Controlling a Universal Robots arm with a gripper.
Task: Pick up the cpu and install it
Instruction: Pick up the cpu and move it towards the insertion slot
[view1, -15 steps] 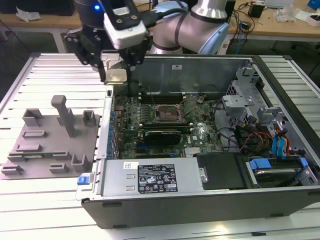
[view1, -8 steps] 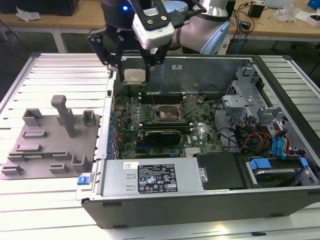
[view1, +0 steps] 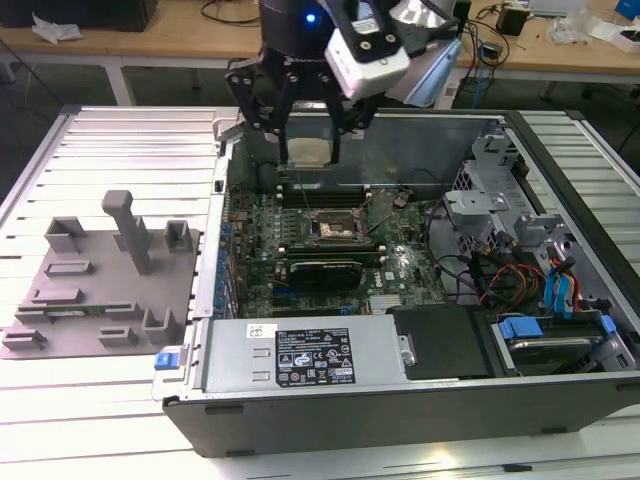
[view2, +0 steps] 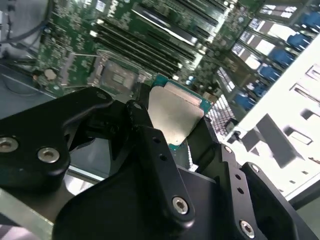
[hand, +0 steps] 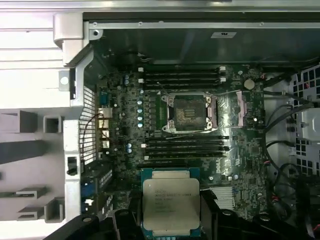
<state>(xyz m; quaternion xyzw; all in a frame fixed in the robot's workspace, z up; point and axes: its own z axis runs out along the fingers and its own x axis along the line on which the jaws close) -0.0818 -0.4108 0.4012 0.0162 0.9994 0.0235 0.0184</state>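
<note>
While gripping cpu (hand: 171, 206) by edges, end effector (view1: 309, 152) hangs over motherboard (hand: 250, 150), apart from socket (hand: 190, 112); lid print unreadable

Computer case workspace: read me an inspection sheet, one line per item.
Surface: white slatted table, open computer case on it.
Job's things: cpu held above the motherboard; socket open, no chip in it.
Clutter: grey tray of blocks beside the case, at the exterior view's left.
Grippers: pincer shut on the cpu.
Cables: red and orange wires inside the case.
Surroundings: wooden benches behind.
</note>
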